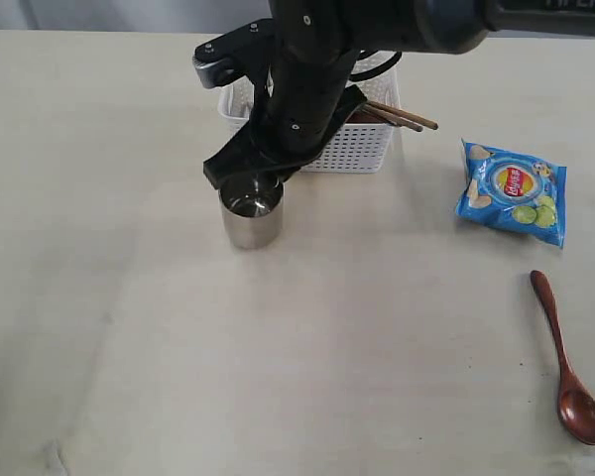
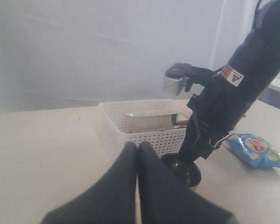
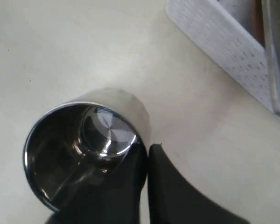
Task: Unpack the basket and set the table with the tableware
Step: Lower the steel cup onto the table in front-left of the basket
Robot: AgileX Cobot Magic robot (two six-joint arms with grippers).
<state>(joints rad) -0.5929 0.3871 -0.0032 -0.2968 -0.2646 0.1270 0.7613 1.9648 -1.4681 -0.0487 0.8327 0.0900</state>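
While the right end effector [image 3: 147, 161] pinches the rim of the steel cup [image 1: 251, 216] on the desk [image 1: 129, 347], upper middle, below the white basket [image 1: 355, 149], it should let go softly and rise straight. The left end effector [image 2: 137, 154] is clenched, empty.

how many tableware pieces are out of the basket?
2. Steel cup upright on the table in front of the basket, right end effector clamped on its rim; wooden spoon lying at the exterior view's lower right. More in the basket, partly hidden.
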